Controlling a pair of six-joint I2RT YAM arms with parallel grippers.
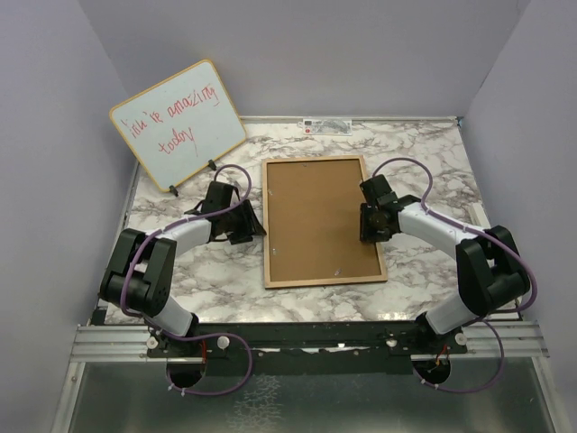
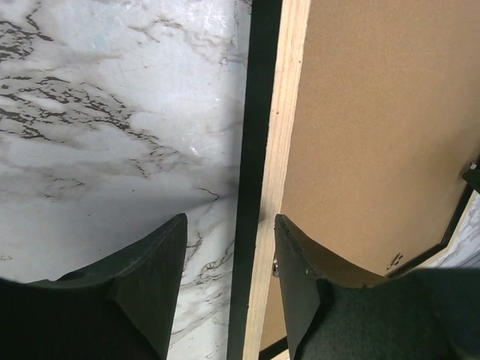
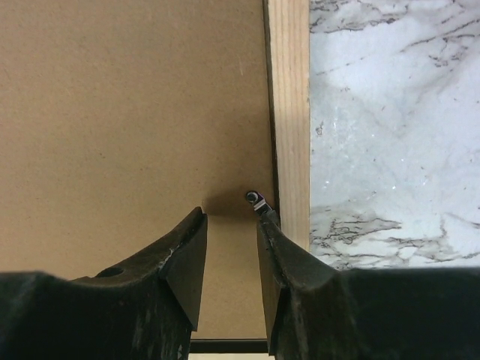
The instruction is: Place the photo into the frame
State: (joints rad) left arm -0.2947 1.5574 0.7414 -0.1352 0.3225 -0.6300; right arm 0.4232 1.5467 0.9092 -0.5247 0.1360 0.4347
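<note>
The frame (image 1: 325,281) lies flat in the middle of the table (image 1: 216,271), light wood face up, with a plain brown board (image 1: 320,216) filling its opening. The left claw (image 2: 229,221) stands open astride the frame's left long rail: one finger is over bare marble, the other over the wood rail at the edge of the board, and nothing is pinched between them. The right claw (image 3: 231,217) is over the brown board just inside the right long rail, its jaws parted by a narrow gap and empty. Its outer fingertip is right beside a small metal tab (image 3: 254,198) at the rail's inner edge; I cannot tell if it touches. Along the left rail a black edge shows beside the wood strip, against the marble. There is open marble on both long sides of the frame and along its near short side. A whiteboard (image 1: 178,122) with red handwriting is propped at the far left corner, well apart from the frame, and pale walls close in the table on three sides. Both arms reach in from their bases at the near edge, elbows swung outward and forearms angled inward, so the two claws face each other across the frame about midway along its length.
</note>
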